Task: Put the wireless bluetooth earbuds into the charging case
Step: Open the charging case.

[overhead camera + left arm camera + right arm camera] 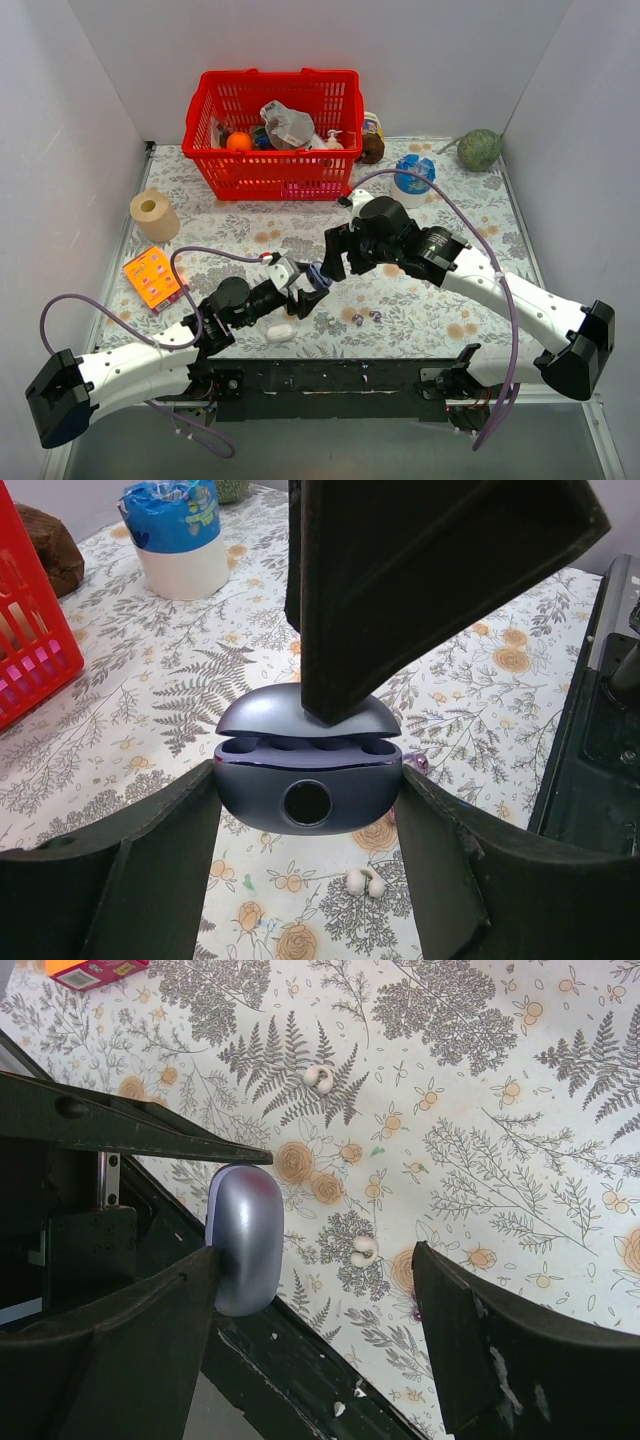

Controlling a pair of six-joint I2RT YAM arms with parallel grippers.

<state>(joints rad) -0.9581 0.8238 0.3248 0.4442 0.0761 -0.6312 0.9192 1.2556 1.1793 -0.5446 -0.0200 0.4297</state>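
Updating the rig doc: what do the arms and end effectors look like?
The left arm and right arm have white tube links with black joint housings. A thin purple cable loops along each. The left end effector and right end effector have matte black wedge-shaped fingers; the right's show white scuffs.

White-walled booth, floral tabletop (500,210).
Plain pale walls (450,60) close it at nine, twelve and three o'clock; a black rail (330,380) runs along six.

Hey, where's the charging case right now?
Mid-table in the top view, the case is clamped in the left gripper, lid ajar, with one finger of the right gripper against its lid.
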